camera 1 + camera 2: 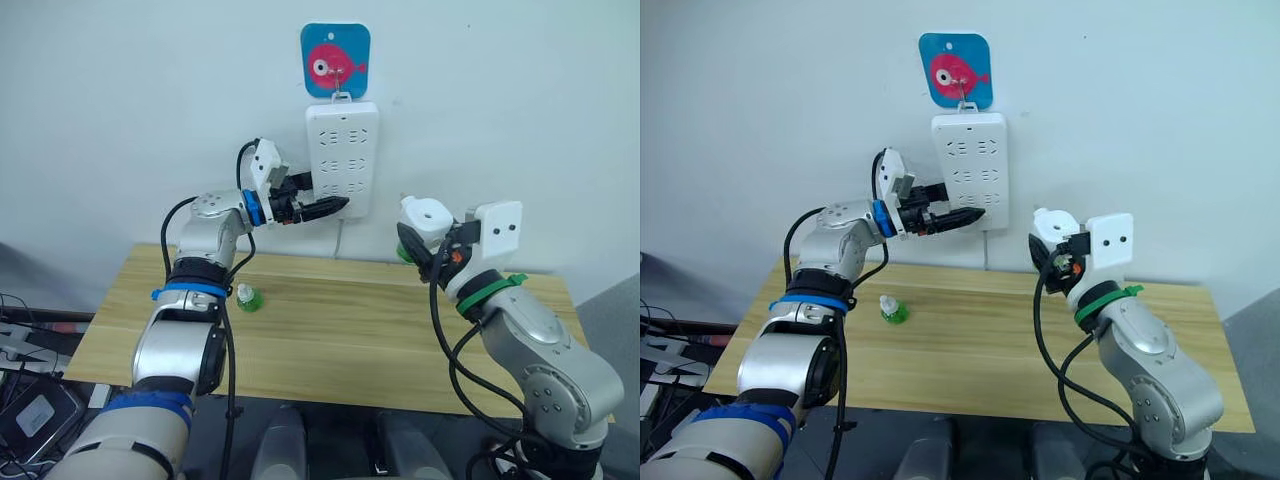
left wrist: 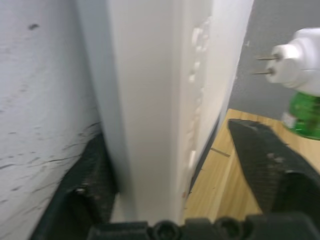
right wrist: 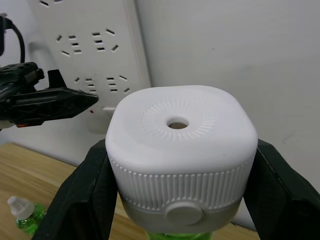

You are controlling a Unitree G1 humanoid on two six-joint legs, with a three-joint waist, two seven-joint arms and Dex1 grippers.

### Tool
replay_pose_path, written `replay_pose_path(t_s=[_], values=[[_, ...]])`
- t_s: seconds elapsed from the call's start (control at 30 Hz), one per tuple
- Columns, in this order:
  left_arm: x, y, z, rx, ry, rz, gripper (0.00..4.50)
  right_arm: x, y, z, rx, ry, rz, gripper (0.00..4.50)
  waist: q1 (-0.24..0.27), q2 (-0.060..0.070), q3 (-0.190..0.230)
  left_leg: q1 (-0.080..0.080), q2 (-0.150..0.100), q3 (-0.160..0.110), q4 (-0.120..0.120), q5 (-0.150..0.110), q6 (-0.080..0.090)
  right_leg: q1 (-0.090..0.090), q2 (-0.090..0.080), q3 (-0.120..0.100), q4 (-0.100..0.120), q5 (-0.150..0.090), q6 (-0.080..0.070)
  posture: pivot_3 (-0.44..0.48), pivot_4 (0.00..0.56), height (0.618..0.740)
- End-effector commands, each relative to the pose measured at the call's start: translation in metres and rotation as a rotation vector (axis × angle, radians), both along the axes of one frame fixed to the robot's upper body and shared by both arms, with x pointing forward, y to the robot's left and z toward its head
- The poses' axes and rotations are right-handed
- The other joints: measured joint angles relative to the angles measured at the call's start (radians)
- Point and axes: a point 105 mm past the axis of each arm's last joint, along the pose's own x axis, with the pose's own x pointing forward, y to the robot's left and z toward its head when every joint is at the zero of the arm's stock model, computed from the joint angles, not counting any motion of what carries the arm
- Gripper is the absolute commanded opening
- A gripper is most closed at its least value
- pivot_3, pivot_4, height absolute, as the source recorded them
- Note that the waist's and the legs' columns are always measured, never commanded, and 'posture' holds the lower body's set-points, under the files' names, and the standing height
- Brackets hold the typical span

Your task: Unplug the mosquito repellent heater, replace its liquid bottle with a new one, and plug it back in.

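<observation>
**Heater unplugged, held in right gripper; left gripper straddles the strip**

Nearest you: the wooden table [image 1: 330, 330]. A small green bottle [image 1: 247, 296] with a white cap stands on it at about 9 o'clock from table centre, nothing touching it.

Above the table's right half, your right gripper [image 3: 175, 200] is clamped on the mosquito repellent heater [image 3: 179, 150], one black finger on each side. Vent hole faces up, green bottle screwed in underneath, prongs bare and well apart from the sockets.

Farther back, at 12 o'clock, the power strip [image 1: 342, 160] hangs on the wall under a blue fish hook plate [image 1: 336, 60]. Your left gripper [image 2: 185, 165] has its fingers spread, one either side of the strip's lower edge.
</observation>
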Motion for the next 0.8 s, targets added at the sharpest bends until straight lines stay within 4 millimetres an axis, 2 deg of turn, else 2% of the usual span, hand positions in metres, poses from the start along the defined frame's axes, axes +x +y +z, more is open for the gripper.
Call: replay_pose_path(t_s=[0.03,0.13,0.27,0.37,0.47,0.6,0.67,0.8], values=[[0.000,0.033,0.007,0.007,-0.018,0.120,4.48,-0.003,-0.009,0.008,0.032,-0.056,-0.009,2.98,-0.004,0.001,0.001,0.000,0.000,0.000,0.000,0.000,0.000,0.000,0.000,0.000,0.001,0.000,0.000,0.205,0.199,0.740],[-0.013,0.053,-0.004,0.038,0.008,0.173,4.48,0.001,-0.021,0.001,0.060,-0.034,-0.039,2.98,-0.021,0.002,0.001,0.003,0.002,0.002,-0.002,0.000,0.000,0.000,0.001,0.003,0.001,0.000,0.000,0.227,0.200,0.740],[-0.030,0.063,-0.017,0.078,0.026,0.199,4.48,0.004,-0.032,-0.003,0.105,-0.017,-0.062,2.98,-0.005,0.002,0.003,0.004,0.002,0.002,-0.008,0.001,-0.002,0.000,0.001,0.001,0.000,-0.001,-0.001,0.244,0.201,0.740],[-0.055,0.064,-0.026,0.102,0.020,0.189,4.48,0.008,-0.041,-0.008,0.178,0.014,-0.075,2.98,0.004,0.002,0.003,0.004,0.001,0.002,-0.012,0.002,-0.003,-0.001,-0.001,0.001,-0.002,0.001,-0.006,0.260,0.199,0.740],[-0.088,0.039,-0.032,0.118,-0.022,0.079,4.48,0.010,-0.049,-0.013,0.325,0.070,-0.071,2.98,0.015,0.002,0.003,0.004,0.001,0.002,-0.013,0.001,-0.004,-0.001,-0.007,-0.001,-0.002,-0.001,-0.010,0.278,0.199,0.740],[-0.115,-0.018,-0.031,0.040,-0.091,-0.076,4.48,0.010,-0.055,-0.019,0.590,0.162,-0.037,2.98,0.052,0.003,0.004,0.004,0.000,0.001,-0.014,0.001,-0.004,0.000,-0.007,-0.001,-0.004,-0.001,-0.010,0.286,0.197,0.740],[-0.119,-0.041,-0.030,-0.002,-0.110,-0.116,4.48,0.008,-0.055,-0.018,0.688,0.194,0.000,2.98,0.060,0.003,0.004,0.004,-0.001,0.002,-0.013,0.001,-0.004,0.000,-0.007,-0.001,-0.004,-0.001,-0.010,0.283,0.199,0.740],[-0.108,-0.071,-0.030,-0.049,-0.195,-0.116,4.48,0.002,-0.049,-0.007,0.847,0.241,0.088,2.98,0.054,0.003,0.004,0.004,-0.007,0.004,-0.012,0.001,-0.004,0.001,-0.009,0.003,-0.004,-0.001,-0.010,0.256,0.199,0.740]])
